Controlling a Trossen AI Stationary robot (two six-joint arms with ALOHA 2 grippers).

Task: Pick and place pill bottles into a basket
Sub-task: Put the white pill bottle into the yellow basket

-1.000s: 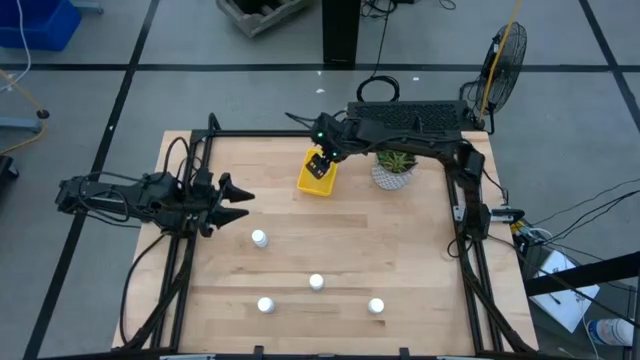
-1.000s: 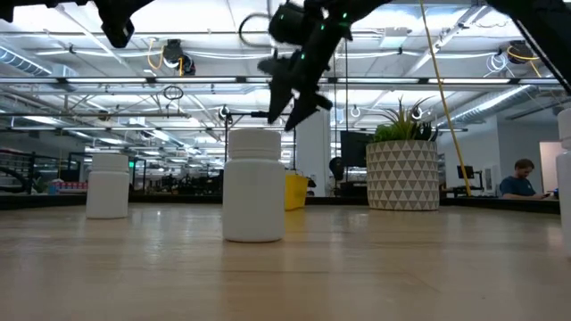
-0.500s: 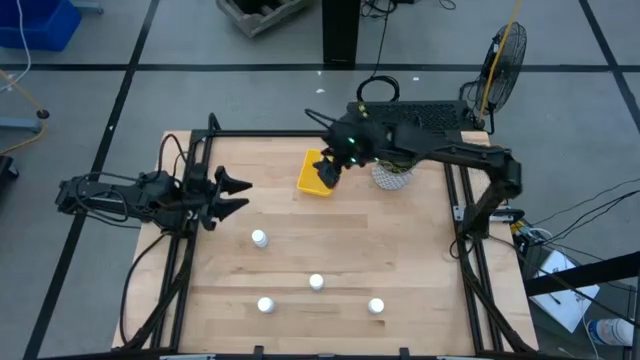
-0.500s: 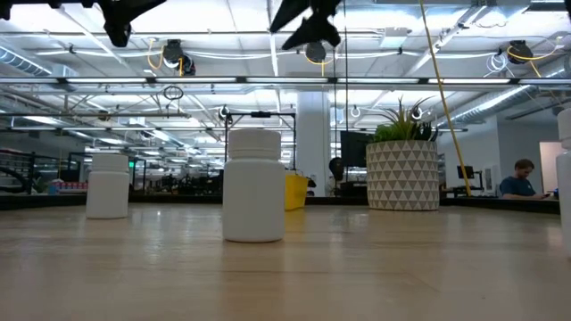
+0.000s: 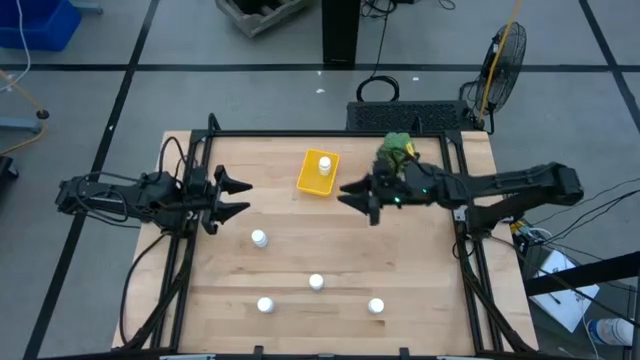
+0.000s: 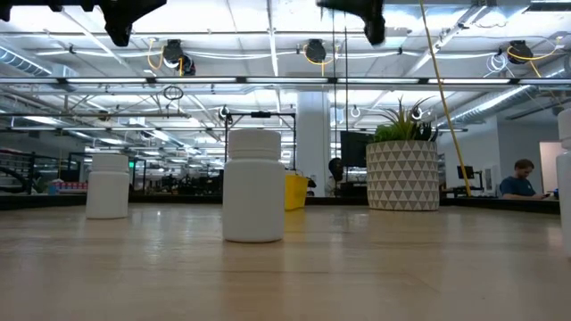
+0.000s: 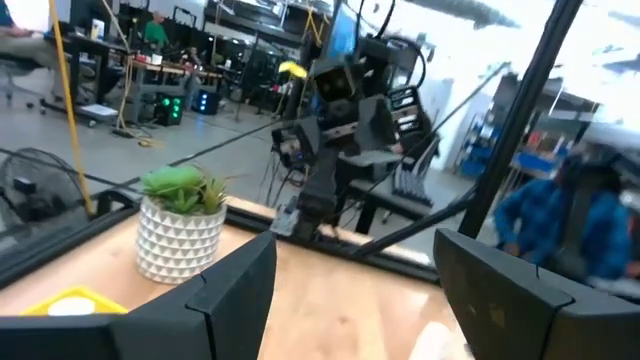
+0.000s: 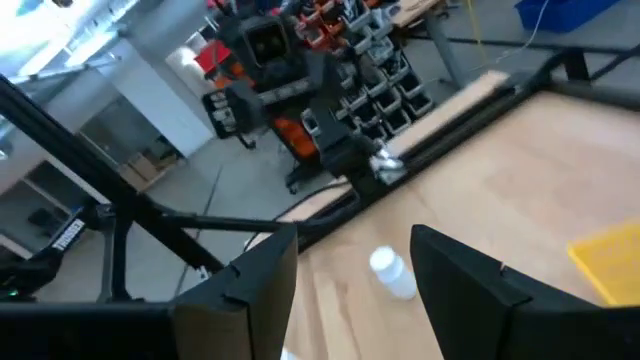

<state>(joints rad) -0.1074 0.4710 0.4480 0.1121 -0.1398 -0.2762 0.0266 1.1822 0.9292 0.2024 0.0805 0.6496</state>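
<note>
The right gripper (image 5: 352, 196) hangs above the table with its fingers apart and nothing between them, just beside the basket (image 5: 311, 182) on the plant pot (image 5: 396, 160) side. One pill bottle (image 5: 324, 163) already stands inside that yellow tray. The left gripper (image 5: 238, 197) waits at the table's left edge, its fingers likewise spread and empty. Four more bottles stand on the bare wood: one (image 5: 259, 238) nearest the left gripper, one (image 5: 316, 282) mid-table, and two (image 5: 265, 304) and (image 5: 376, 306) along the near edge, all well apart from the basket. The likely trouble from here is a tipped bottle: these are small, light cylinders, so a finger arriving off-centre could knock one over and send it rolling. A low sweep past the tray could also nudge it.
</note>
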